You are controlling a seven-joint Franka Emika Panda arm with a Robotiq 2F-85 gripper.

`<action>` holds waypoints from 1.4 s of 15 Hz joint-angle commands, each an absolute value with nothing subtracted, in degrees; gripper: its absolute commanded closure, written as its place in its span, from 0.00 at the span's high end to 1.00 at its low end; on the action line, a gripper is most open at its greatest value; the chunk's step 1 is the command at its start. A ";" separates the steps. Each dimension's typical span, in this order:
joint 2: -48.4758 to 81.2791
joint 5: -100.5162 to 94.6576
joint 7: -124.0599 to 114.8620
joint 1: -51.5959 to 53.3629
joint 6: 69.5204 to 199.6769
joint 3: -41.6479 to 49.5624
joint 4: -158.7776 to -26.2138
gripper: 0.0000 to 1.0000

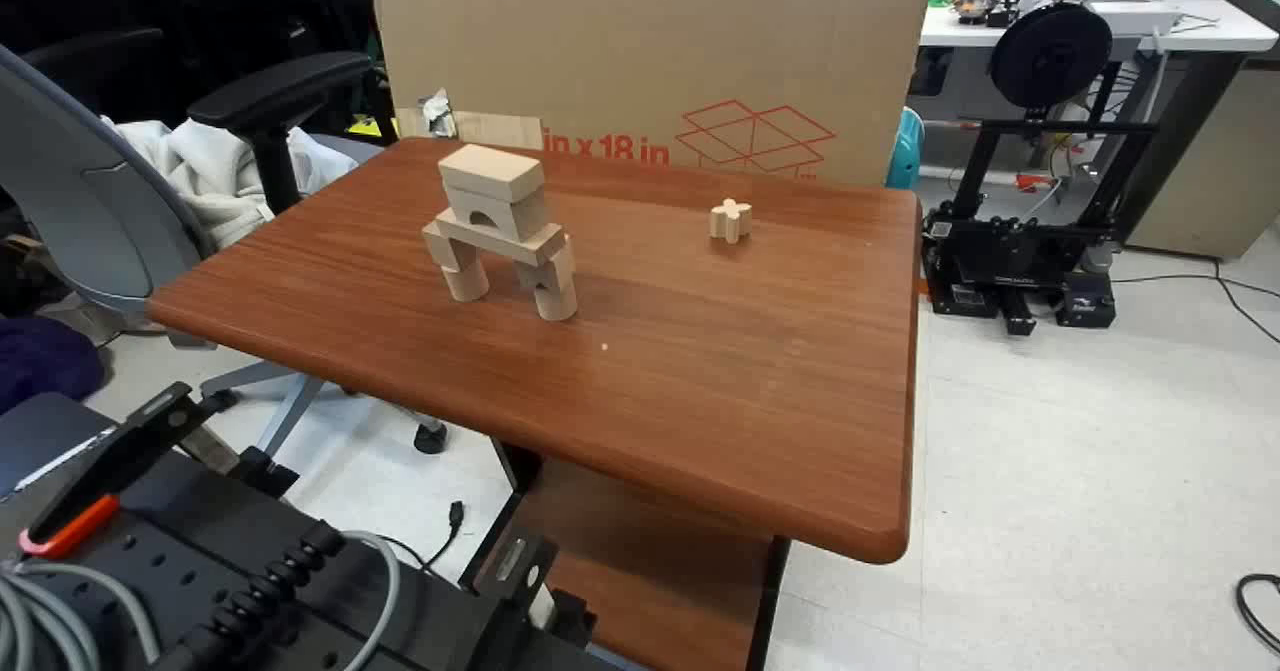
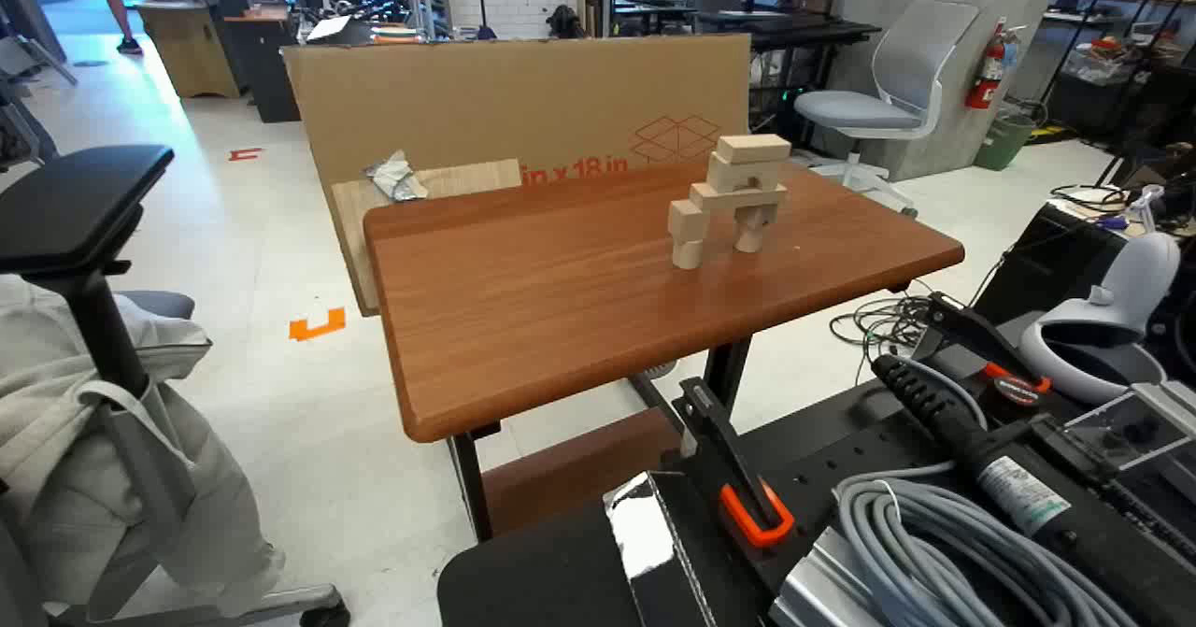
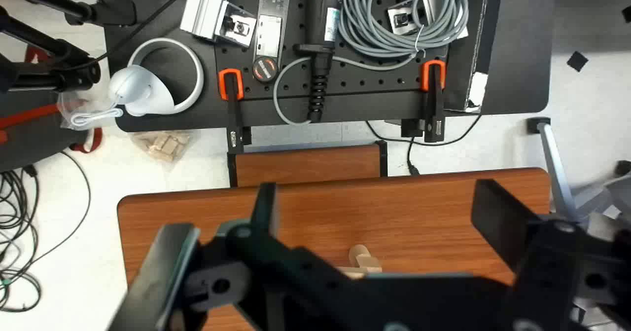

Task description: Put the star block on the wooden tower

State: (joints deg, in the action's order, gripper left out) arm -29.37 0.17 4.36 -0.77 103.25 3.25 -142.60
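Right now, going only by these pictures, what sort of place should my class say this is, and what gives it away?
Probably a lab or workshop rather than a home: exterior views show a 3D printer and a fire extinguisher, and the wrist view shows two clamps.

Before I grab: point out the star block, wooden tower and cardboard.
Star block [image 1: 732, 225]: in an exterior view, on its front lobe.
Wooden tower [image 1: 500, 239]: in an exterior view, on its crosspiece's front.
Cardboard [image 2: 523, 94]: in an exterior view, on its face above the lettering.

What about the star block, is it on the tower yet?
No, the star block sits on the table, apart from the wooden tower.
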 commanded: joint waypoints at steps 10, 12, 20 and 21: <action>-29.35 0.25 4.45 -0.99 103.20 3.07 -142.48 1.00; -29.35 0.25 4.45 -0.99 103.20 3.07 -142.48 1.00; -17.01 1.34 1.46 -2.30 110.55 4.38 -135.37 1.00; -14.74 1.29 1.67 -2.65 112.63 4.76 -133.95 1.00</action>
